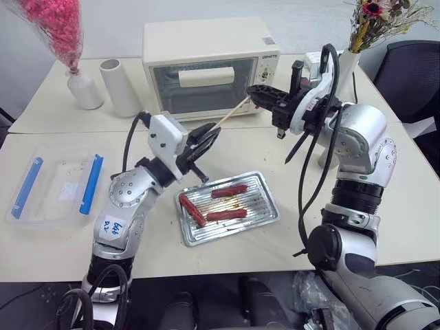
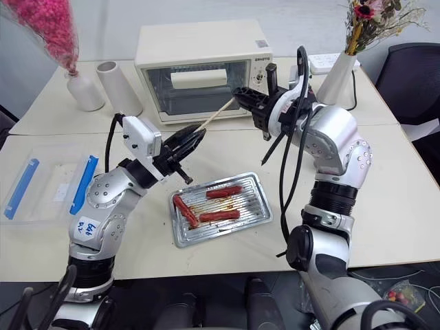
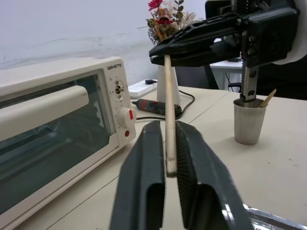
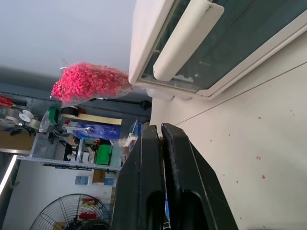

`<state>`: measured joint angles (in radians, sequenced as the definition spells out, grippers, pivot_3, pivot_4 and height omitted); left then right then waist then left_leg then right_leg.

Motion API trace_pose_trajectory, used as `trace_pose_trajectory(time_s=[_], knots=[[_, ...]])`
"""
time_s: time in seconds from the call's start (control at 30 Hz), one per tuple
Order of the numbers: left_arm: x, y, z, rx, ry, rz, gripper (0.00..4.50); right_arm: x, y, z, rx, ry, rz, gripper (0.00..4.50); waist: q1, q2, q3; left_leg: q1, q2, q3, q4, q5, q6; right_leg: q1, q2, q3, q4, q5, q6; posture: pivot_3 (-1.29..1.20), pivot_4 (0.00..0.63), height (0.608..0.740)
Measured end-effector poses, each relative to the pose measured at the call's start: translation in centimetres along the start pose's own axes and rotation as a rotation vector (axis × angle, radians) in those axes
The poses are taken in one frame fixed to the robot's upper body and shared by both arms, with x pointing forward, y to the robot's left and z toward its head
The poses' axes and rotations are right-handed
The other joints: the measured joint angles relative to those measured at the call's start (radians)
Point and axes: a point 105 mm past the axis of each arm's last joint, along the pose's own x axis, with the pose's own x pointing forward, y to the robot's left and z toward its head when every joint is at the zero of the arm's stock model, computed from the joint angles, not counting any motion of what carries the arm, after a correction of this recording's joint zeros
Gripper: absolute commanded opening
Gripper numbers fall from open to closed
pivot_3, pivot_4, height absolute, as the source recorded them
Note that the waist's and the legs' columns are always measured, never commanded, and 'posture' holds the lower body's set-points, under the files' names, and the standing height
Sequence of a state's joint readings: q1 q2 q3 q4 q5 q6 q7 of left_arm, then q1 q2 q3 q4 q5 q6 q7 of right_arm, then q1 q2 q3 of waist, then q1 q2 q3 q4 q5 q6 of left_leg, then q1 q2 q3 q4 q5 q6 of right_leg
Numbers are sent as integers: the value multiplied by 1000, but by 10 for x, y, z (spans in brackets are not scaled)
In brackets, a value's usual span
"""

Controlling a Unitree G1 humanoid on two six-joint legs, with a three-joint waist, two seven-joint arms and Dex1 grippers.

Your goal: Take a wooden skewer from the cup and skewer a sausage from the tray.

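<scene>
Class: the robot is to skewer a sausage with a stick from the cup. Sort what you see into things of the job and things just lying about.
Of the job:
wooden skewer
cup
three sausages
tray
left tool
right tool

Lying about:
toaster oven
plastic box
white vase
flower vases

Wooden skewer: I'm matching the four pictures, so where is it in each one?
Left eye view: wooden skewer slants from right gripper to left gripper, before the toaster oven.
Right eye view: same slant, before the oven.
Left wrist view: between both grippers, oven beside it.
Right wrist view: hidden in the shut right gripper.
Shared landmark: the toaster oven.
</scene>
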<state>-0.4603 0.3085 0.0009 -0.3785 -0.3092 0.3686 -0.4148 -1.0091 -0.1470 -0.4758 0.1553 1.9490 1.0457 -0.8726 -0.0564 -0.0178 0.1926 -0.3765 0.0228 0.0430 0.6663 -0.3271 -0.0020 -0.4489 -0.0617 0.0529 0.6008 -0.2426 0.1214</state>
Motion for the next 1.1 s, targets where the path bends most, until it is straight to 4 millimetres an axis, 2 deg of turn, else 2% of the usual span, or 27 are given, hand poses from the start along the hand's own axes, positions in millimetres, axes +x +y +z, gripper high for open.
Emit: trace_pose_trajectory(time_s=[0.13,0.33,0.47,0.63,1.0,1.1], knots=[[0,1,1,2,-2,8,2548,0,0,0,-1,1,1,62,0,0,0,0,0,0,0,0,0,0,0,0,0,0,0,0,150,740],[1,1,2,4,-4,8,2548,0,0,0,1,-1,1,62,0,0,0,-1,0,0,0,0,0,0,0,-1,-1,0,0,0,150,740],[1,1,2,4,-9,7,1658,0,0,1,-1,-3,3,62,0,0,0,-1,0,0,0,0,0,0,0,-1,-1,0,0,0,150,740],[2,-1,3,-2,-22,1,109,0,0,1,2,-5,2,62,1,0,0,-1,0,0,0,0,0,0,0,-1,-1,0,0,0,150,740],[3,-6,4,-1,-27,-18,17,0,0,3,13,-14,2,62,1,0,0,-2,1,-1,0,0,0,0,0,-2,-2,0,0,0,150,740],[3,-5,4,0,-25,-13,0,0,0,3,12,-14,2,699,1,0,0,-2,1,-1,0,0,1,0,0,-2,-3,0,0,0,150,740]])
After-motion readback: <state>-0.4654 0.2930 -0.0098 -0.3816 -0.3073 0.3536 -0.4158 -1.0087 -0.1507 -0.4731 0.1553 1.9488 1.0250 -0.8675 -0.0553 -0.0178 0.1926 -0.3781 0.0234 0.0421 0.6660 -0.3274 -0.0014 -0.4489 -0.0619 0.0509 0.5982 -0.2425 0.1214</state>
